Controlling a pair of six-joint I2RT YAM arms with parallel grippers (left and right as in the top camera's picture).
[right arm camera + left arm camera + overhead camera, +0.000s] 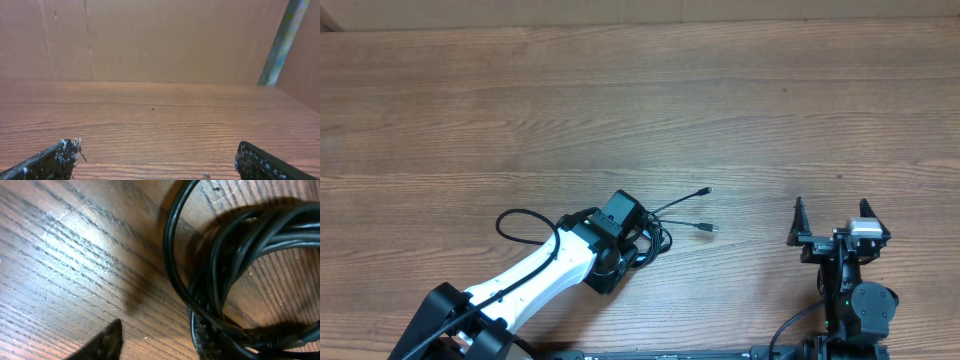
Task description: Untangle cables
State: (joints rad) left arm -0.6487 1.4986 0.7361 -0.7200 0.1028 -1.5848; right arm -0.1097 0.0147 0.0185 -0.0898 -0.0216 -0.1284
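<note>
Wood-grain table [470, 100] under everything, plain brown wall [150, 40] behind in the right wrist view. At left, white arm [535, 275] stretched in from the lower edge, its own thick black wire [499, 224] looped in the air beside it. Next, left end effector [157, 337] down at the cables [658, 238], a coiled black bundle near the table's middle. Its fingers [102, 345] partway apart, astride the coil's outer strand; firm hold not discernible. Two plug ends [707, 190] trailing rightward. Far right, right end effector [832, 215] spread wide, holding nothing, well apart from the bundle.
</note>
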